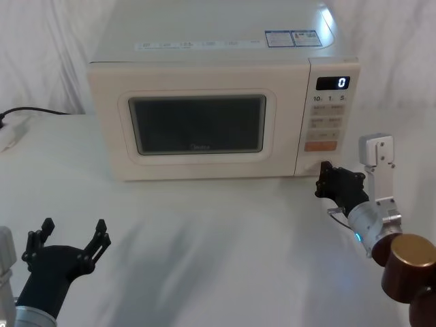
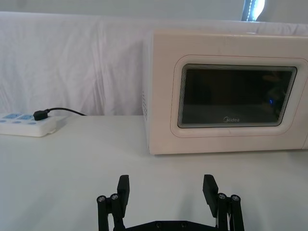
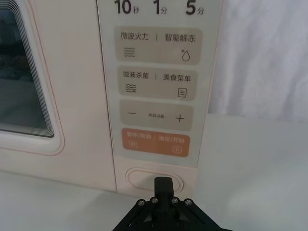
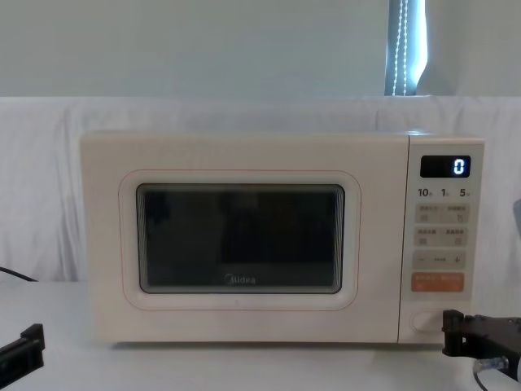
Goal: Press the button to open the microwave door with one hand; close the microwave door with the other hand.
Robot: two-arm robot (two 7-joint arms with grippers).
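Cream microwave (image 1: 211, 102) sitting on desk (image 1: 204, 238), microwave door (image 1: 197, 122) shut. Right gripper (image 3: 162, 185), fingers closed, nosing at pill-shaped button (image 3: 144, 177). Left gripper (image 1: 71, 238) spread open, hanging near-left. Power strip (image 2: 26, 124) lying far left.

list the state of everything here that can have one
door: shut
display: lit, reads 0
button: not yet pushed in, right tool right in front of it
right tool: shut, at the button
left tool: open, low over the table, away from the microwave
power strip: one plug in
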